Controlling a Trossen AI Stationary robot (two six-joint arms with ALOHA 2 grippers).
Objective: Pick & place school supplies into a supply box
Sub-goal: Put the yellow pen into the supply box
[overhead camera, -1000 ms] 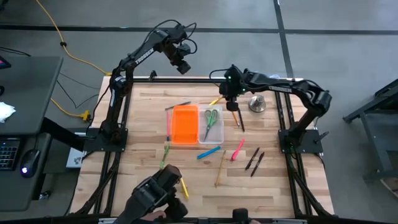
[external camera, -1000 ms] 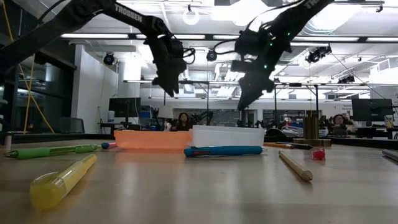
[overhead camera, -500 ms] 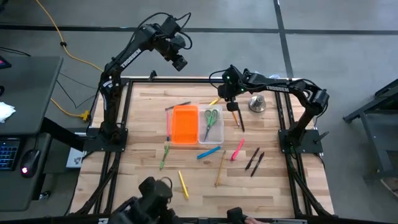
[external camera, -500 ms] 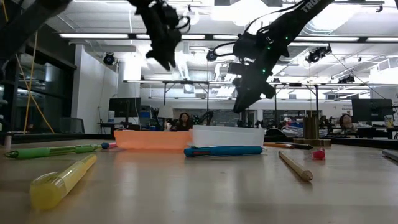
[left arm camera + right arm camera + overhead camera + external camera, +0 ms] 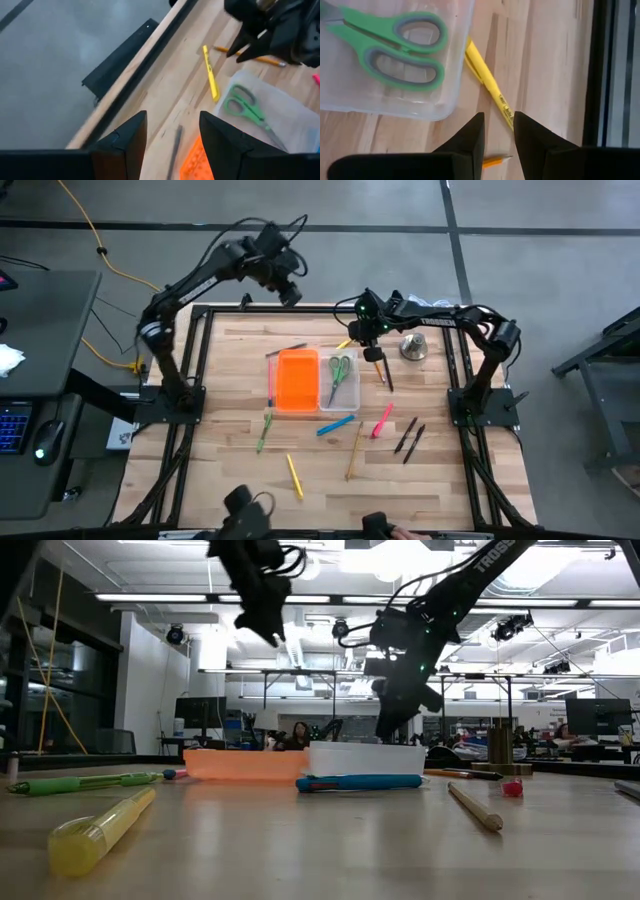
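The supply box lies open mid-table, with its orange half beside its clear tray. Green-handled scissors lie flat in the tray. A yellow pen lies on the wood by the tray's far corner. My right gripper hangs open just above that pen; in the right wrist view its fingers stand beside the pen's end, and I see no touch. My left gripper is open, high over the far table edge.
A silver bell-shaped object stands right of my right gripper. A pencil and a dark pen lie near it. A pink marker, blue marker, wooden pencil, black pens, green pen and yellow highlighter are scattered nearer.
My right gripper has come down toward the yellow pen and shifted slightly toward the table's left. My left gripper has risen higher above the far edge while its arm folded back toward the left. Pens, scissors and box have stayed put.
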